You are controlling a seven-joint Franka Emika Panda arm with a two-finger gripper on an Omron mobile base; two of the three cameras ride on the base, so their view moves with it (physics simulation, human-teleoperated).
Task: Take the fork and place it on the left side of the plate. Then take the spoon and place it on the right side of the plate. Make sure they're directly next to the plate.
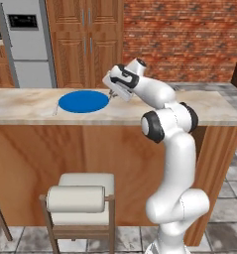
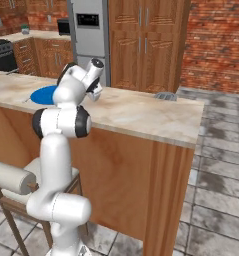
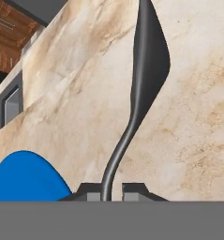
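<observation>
1. While the gripper (image 3: 111, 193) pinches the spoon (image 3: 148, 61) partway along its handle, the oval bowl hangs out ahead over the marble counter (image 3: 197, 131), just off the right edge of the plate (image 1: 83, 101).
2. The spoon looks light, stiff and smooth grey metal; held partway along a thin curved stem, it could probably swivel between the fingers.
3. The plate is a flat, plain blue disc.
4. The fork (image 1: 55, 107) lies as a thin grey sliver just beside the plate's left rim.
5. The counter is veined beige stone over a wooden front.
</observation>
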